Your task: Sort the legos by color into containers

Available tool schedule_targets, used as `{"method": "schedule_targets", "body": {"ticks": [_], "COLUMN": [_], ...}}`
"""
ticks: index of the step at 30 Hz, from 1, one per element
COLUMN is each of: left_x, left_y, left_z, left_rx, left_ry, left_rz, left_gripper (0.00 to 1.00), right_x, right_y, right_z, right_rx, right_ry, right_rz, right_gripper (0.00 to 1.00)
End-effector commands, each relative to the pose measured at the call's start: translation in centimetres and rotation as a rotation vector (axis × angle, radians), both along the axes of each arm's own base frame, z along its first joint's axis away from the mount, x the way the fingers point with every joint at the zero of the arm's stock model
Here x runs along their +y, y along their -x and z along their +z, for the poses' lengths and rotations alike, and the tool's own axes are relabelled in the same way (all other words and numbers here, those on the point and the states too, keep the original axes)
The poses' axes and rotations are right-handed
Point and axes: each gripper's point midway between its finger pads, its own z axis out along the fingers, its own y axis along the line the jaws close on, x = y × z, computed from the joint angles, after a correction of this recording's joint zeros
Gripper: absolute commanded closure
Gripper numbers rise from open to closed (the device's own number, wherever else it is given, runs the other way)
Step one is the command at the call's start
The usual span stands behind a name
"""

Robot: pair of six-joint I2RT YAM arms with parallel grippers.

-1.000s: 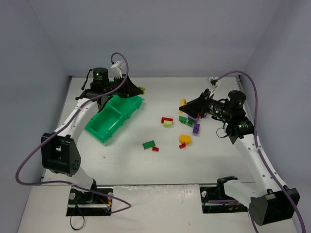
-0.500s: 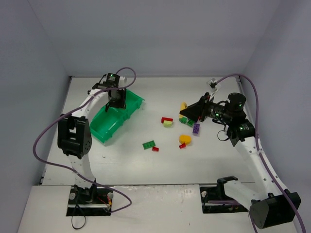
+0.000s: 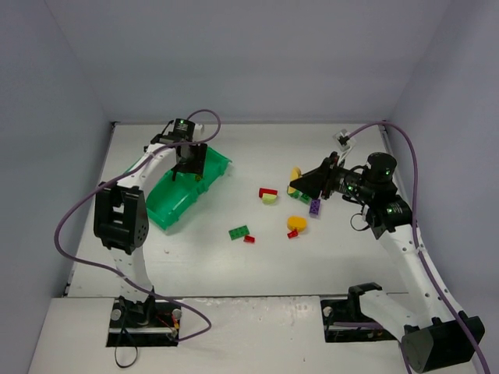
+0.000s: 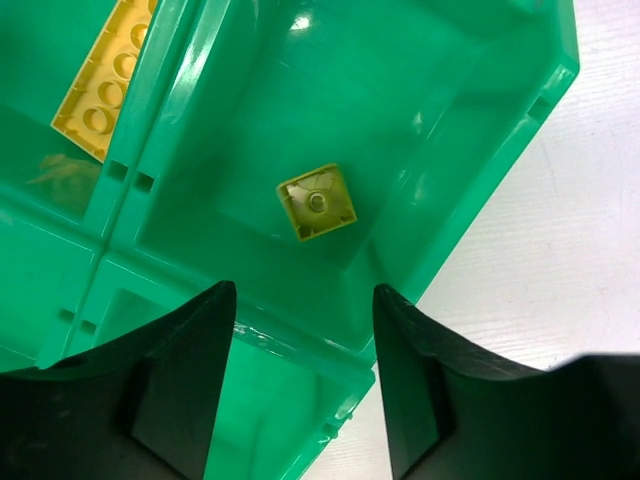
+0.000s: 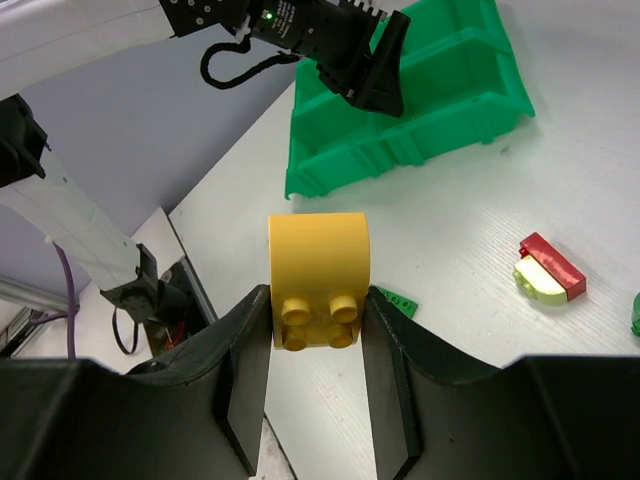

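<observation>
By my reading the sorting is barely begun. The bright green plastic tray (image 3: 164, 210), glossy, thin-walled and split by raised dividers, sits toward the far left corner of the white counter (image 3: 195, 265). The left wrist view shows only two pieces in it: a long yellow studded plate (image 4: 105, 85) in one compartment and a small yellowish square brick (image 4: 316, 203), lying hollow side up, in the next. The left fingers (image 3: 193, 171) hang spread apart and empty over that tray. The right fingers (image 3: 300, 184), over the counter's right half, are clamped on a smooth yellow brick with a rounded back (image 5: 318, 260). Its four studs face the wrist camera, and it is well apart from the tray, not yet delivered. Loose between the counter's middle and right edge lie a red brick touching a pale lime one (image 3: 268, 195), a flat green plate (image 3: 238, 231) with a tiny red piece (image 3: 249, 239) just beside it, another rounded yellow brick (image 3: 296, 223), a purple studded brick (image 3: 314, 206) and a green brick (image 3: 302, 196). All look like hard, shiny moulded plastic, so most of the work remains.
</observation>
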Motion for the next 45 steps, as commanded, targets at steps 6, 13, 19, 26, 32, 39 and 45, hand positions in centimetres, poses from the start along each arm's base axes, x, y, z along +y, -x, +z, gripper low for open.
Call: {"method": "schedule_targets", "body": {"ticks": [6, 13, 19, 26, 32, 39, 45], "left_x": [-4.1, -11.6, -15.9, -20.0, -22.3, -24.3, -25.7], "left_y": [0.4, 6.9, 11.2, 13.0, 14.4, 16.1, 17.9], "left_z": [12.5, 22.9, 27.4, 29.2, 28.2, 28.9, 28.5], "left_rx": [-0.264, -0.446, -0.456, -0.446, -0.415, -0.376, -0.325], "left_ry": [0.185, 0.562, 0.774, 0.811, 0.822, 0.89, 0.95], "left_rz": [-0.098, -0.427, -0.488, -0.439, -0.544, -0.665, -0.834], "left_gripper": [0.45, 0.36, 0.29, 0.26, 0.27, 0.33, 0.37], "right_x": [-0.2, 0.2, 0.6, 1.5, 2.1, 2.4, 3.0], "right_y": [-0.3, -0.3, -0.6, -1.4, -1.2, -0.4, 1.3], "right_z": [1.6, 1.4, 0.9, 0.9, 1.3, 1.4, 2.1], "right_rx": [-0.087, -0.087, -0.087, -0.083, -0.096, -0.106, -0.153], "right_ry": [-0.004, 0.002, 0.017, 0.028, 0.019, 0.01, -0.007], "right_rz": [-0.004, 0.017, 0.015, 0.001, 0.043, 0.085, 0.205], "right_gripper": [0.99, 0.98, 0.98, 0.98, 0.98, 0.98, 0.99]}}
